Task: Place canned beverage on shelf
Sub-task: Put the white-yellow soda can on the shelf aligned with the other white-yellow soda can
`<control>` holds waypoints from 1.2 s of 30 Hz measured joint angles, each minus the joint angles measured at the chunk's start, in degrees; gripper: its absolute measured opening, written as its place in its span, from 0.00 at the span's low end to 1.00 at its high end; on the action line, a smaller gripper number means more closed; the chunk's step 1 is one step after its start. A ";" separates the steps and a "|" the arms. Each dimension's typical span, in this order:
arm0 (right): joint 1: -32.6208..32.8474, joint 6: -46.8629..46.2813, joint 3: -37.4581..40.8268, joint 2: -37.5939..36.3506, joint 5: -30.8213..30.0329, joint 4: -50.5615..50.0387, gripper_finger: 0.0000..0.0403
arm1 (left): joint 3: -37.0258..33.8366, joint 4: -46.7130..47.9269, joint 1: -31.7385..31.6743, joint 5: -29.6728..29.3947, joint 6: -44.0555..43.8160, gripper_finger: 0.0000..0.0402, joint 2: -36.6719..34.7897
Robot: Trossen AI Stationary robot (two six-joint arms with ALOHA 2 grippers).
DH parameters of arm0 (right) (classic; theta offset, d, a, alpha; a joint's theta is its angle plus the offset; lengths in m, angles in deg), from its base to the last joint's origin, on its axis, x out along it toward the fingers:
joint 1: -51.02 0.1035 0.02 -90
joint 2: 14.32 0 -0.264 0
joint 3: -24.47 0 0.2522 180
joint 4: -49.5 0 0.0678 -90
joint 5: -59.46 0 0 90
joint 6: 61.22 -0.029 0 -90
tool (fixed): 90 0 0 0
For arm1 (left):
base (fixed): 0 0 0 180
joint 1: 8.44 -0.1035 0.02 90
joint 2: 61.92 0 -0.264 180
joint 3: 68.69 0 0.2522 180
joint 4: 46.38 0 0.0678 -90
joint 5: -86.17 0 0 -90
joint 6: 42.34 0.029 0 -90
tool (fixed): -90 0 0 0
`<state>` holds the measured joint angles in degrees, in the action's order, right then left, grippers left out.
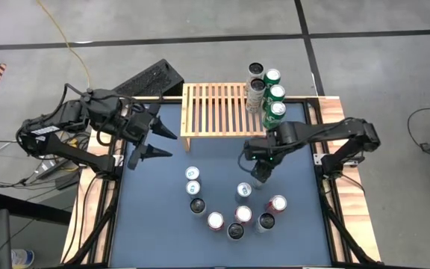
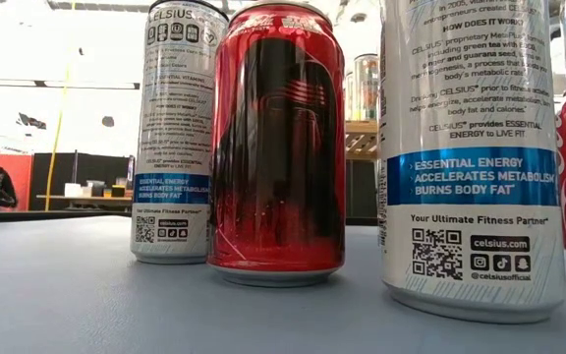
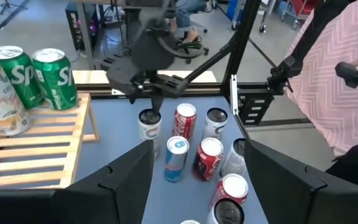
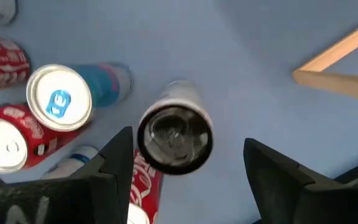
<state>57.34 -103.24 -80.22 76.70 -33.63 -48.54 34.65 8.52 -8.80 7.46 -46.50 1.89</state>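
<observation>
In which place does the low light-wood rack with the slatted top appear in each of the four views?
High view: the light-wood slatted shelf lies at the mat's far edge, centre.
Low view: only a wood strip, probably the shelf, shows between the red can and the big white can.
Left wrist view: at the left edge.
Right wrist view: one corner, upper right.
Shared landmark: the green cans on the shelf's end.

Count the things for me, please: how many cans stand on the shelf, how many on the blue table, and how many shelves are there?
Cans on the shelf: 5
Cans on the blue table: 10, one under the right end effector
Shelves: 1
Total: 16
</observation>
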 joint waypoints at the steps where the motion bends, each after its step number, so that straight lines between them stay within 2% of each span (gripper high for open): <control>1: 0.36 -0.09 0.00 0.00 -0.02 -0.46 0.59 | -0.01 0.01 0.00 0.00 -0.01 0.59 0.01; 7: 2.16 -2.62 -0.02 -0.74 1.83 -3.91 0.61 | -0.01 0.47 1.12 0.09 0.71 0.59 0.02; 12: 3.54 -3.57 -0.04 -0.96 4.83 -3.14 0.68 | 0.01 0.41 1.74 -0.02 1.29 0.59 0.02; 17: 3.45 -4.58 -0.04 -0.96 4.88 -2.94 0.74 | 0.01 0.34 1.75 -0.20 1.27 0.59 0.02; 25: 3.01 -13.57 -0.04 -0.94 0.73 -2.71 0.77 | 0.01 0.09 1.75 -1.62 1.13 0.59 0.04; 36: 2.61 -16.76 0.04 2.54 -1.53 -2.31 0.77 | -0.01 0.16 1.75 -1.66 -0.05 0.59 0.07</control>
<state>59.95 -120.00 -80.19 79.24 -35.17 -50.84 34.65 8.68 -7.06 5.80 -46.55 1.95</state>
